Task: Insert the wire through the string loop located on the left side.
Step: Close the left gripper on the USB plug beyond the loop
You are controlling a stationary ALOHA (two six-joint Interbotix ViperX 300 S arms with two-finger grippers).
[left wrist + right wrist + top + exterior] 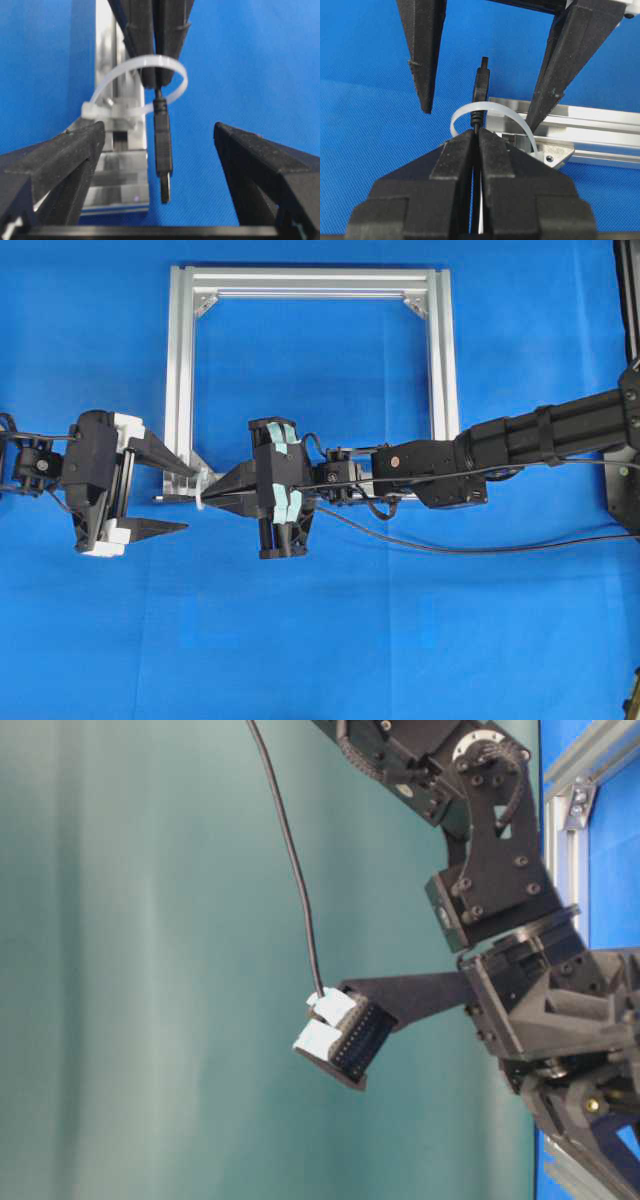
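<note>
My right gripper (476,134) is shut on the wire (450,545) just behind its plug (481,82). The plug has passed through the whitish string loop (465,111), which is fixed to the lower left corner of the silver frame (182,370). In the left wrist view the plug (163,145) sticks out of the string loop (172,67) toward the camera, metal tip first. My left gripper (159,131) is open, one finger on each side of the plug, touching nothing. Overhead, the left gripper (190,501) faces the right gripper (208,502) across the string loop (203,498).
The frame's right upright (445,360) runs under the right arm (540,435). The wire trails rightward over the blue cloth below that arm. In the table-level view a black arm (500,870) fills the right side.
</note>
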